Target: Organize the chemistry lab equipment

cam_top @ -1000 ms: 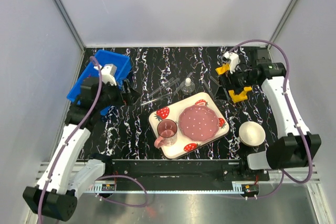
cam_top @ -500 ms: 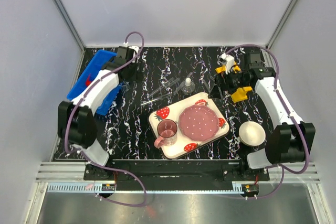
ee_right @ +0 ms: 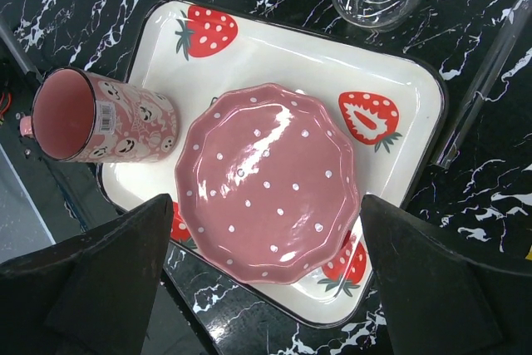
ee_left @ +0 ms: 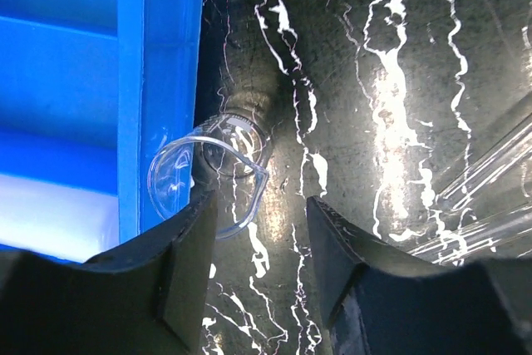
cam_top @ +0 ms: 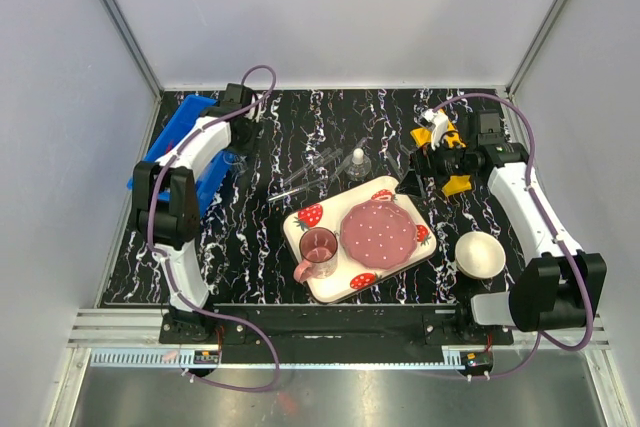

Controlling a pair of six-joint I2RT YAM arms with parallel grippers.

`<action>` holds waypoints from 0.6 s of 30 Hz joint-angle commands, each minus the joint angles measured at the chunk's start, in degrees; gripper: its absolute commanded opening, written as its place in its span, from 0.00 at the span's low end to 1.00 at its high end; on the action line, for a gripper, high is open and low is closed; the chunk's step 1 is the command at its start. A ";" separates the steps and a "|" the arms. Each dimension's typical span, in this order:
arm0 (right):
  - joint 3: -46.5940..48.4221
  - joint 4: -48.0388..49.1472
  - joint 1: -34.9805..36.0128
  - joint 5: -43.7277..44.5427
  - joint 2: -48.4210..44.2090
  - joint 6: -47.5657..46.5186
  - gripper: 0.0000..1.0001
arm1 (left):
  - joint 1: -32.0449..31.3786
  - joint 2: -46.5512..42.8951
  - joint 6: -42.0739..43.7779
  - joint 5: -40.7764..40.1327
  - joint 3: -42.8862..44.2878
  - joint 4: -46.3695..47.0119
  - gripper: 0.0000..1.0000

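A small clear glass beaker (ee_left: 212, 174) stands upright on the black marble table, against the right wall of a blue bin (ee_left: 162, 56). My left gripper (ee_left: 262, 243) hovers over it with its fingers apart; the beaker's rim sits just beyond the left fingertip (ee_left: 199, 230), and nothing is clamped. Seen from above, the left gripper (cam_top: 238, 147) is beside the bin (cam_top: 180, 152). My right gripper (ee_right: 266, 199) is wide open and empty above the pink plate (ee_right: 268, 180). The flask (cam_top: 357, 162) and thin tubes (cam_top: 310, 172) lie mid-table. The yellow rack (cam_top: 456, 183) is partly under the right arm.
A strawberry-print tray (cam_top: 310, 215) carries the pink plate (cam_top: 378, 230) and a pink cup (cam_top: 318, 247) near the front centre. A white bowl (cam_top: 480, 254) stands at the front right. Something white lies inside the blue bin (ee_left: 58, 222).
The left arm has swung from the near-left side round to the back, beside the bin, and its jaws have narrowed. The right arm has shifted slightly and stays wide open.
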 commanded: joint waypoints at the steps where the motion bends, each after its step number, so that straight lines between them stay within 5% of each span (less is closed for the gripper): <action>1: -0.05 2.02 0.34 -1.50 -0.61 0.55 1.00 | 0.65 2.10 2.19 2.08 3.11 -1.62 0.50; 10: -0.58 2.02 0.34 -1.41 -1.49 0.73 1.00 | 1.26 4.83 3.24 2.08 3.11 -1.79 0.43; 18: -0.49 1.41 0.26 -1.50 -2.19 0.55 1.00 | 1.35 5.36 3.16 3.57 3.38 -2.15 0.15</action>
